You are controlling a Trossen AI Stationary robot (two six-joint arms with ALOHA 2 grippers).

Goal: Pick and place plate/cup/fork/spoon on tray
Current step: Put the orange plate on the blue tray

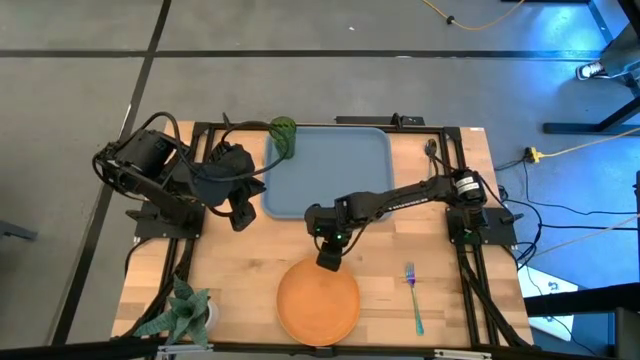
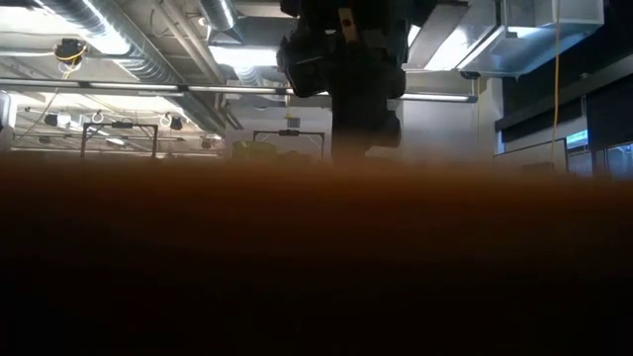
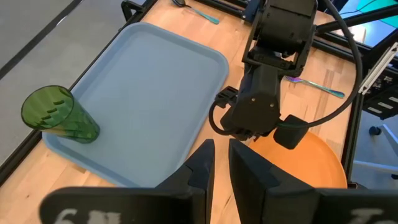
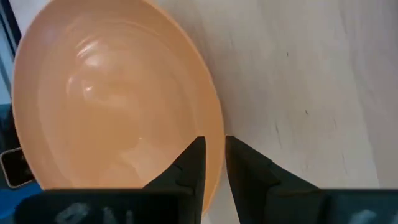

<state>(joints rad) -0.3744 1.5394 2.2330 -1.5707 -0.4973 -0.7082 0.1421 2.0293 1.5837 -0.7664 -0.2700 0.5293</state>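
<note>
The orange plate (image 1: 318, 300) lies flat on the wooden surface (image 1: 240, 270) at the lower middle of the high view, off the tray. It looks stiff, light and smooth, probably slippery, with nothing to pinch but its thin raised rim, so the edge nearest the tray is the place to take hold. The right gripper (image 1: 329, 262) sits right at that edge; in the right wrist view its fingers (image 4: 186, 167) straddle the rim with only a narrow gap, though I cannot tell whether they already touch it.

To the lower right lies one teal-handled fork (image 1: 413, 297), slim and rigid, best taken across the handle. Farther up, the light-blue tray (image 1: 340, 150) fills the upper middle, with one green cup (image 1: 284, 137) at its upper left corner, standing upright. The left gripper (image 1: 241, 212) waits just left of the tray, fingers nearly together and empty. One spoon (image 3: 198, 10) shows at the top of the left wrist view.

Count: one plate, one cup, one fork, one spoon, one tray.
</note>
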